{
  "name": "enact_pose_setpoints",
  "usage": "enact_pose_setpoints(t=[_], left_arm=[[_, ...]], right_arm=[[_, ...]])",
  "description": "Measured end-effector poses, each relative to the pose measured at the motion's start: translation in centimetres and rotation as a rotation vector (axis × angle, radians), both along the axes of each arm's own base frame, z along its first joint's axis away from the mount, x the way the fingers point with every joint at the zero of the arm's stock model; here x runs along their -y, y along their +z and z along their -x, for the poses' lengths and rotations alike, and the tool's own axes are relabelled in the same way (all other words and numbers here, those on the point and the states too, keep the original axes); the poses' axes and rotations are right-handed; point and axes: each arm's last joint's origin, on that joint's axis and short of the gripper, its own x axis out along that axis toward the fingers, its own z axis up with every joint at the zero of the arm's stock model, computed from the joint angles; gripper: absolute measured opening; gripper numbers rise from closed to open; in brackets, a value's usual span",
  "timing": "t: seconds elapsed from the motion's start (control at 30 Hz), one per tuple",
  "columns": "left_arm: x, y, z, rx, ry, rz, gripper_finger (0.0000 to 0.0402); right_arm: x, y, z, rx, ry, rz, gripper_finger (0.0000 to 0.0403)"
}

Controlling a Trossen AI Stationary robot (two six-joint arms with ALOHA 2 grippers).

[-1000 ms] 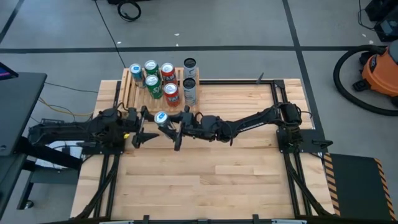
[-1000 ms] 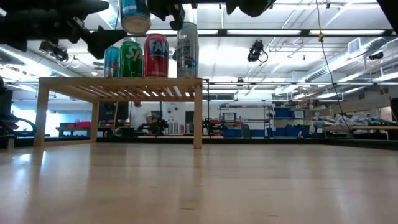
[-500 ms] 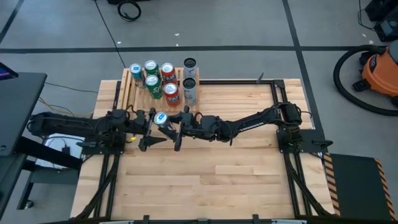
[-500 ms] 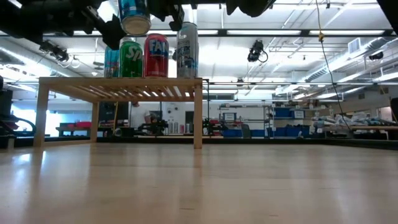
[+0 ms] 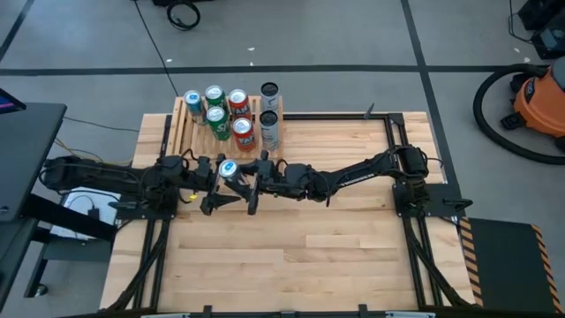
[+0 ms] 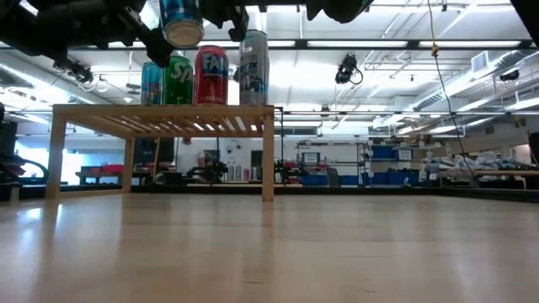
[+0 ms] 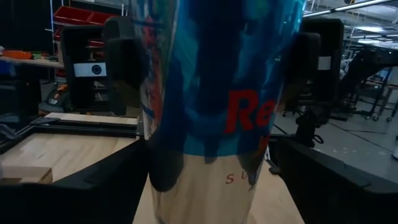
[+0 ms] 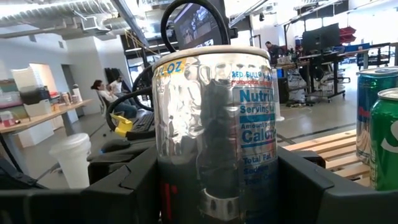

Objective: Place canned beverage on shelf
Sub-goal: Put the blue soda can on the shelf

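- Blue can [image 5: 229, 168] held off the tabletop [image 5: 335, 247] at frame centre-left, just below the shelf [image 5: 181, 124]
- Right gripper [image 5: 244, 178] jaws clamped on the blue can
- Left gripper [image 5: 212, 184] jaws wide, straddling the can without gripping
- Seven cans [image 5: 240, 131] stand on the shelf

Low view: the held can [image 6: 183, 21] is cut off by the upper edge, so its top lies out of frame. Left wrist view: the same can [image 7: 217, 106] fills the frame; its top and base are cropped and its lettering is only partly legible. Right wrist view: the can's base [image 8: 214, 211] is hidden between dark fingers [image 8: 130, 186]. High view: labels of the cans on the shelf [image 5: 181, 124] are too small to read.
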Motion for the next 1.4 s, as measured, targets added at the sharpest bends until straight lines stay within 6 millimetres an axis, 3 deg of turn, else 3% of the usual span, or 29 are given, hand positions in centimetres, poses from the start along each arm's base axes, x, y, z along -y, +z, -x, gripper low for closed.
enact_pose_setpoints(t=[0.33, 0.47, 0.6, 0.87, 1.13, 1.4], left_arm=[[0.0, 0.0, 0.0, 0.008, 0.008, -0.042, 0.0255], [-0.1, 0.0, 0.0, 0.008, 0.009, -0.043, 0.0221], [-0.1, 0.0, 0.1, 0.008, 0.009, -0.044, 0.0220], [-0.1, 0.3, 0.8, 0.004, 0.033, -0.065, 0.0233], [-0.1, 1.0, 3.5, -0.022, 0.087, -0.075, 0.0234], [-0.6, 0.6, 6.4, -0.110, 0.294, -0.077, 0.0235]], right_arm=[[0.0, 0.0, 0.0, -0.001, 0.011, 0.002, 0.0237], [0.0, 0.0, 0.0, -0.001, 0.011, 0.002, 0.0274], [0.0, 0.1, 0.1, 0.003, 0.011, 0.002, 0.0300], [-0.4, 0.2, 0.1, 0.002, 0.016, 0.010, 0.0301], [-1.6, 1.1, 0.7, -0.019, 0.029, 0.057, 0.0302], [-3.8, 3.0, 2.7, -0.128, 0.019, 0.137, 0.0302]])
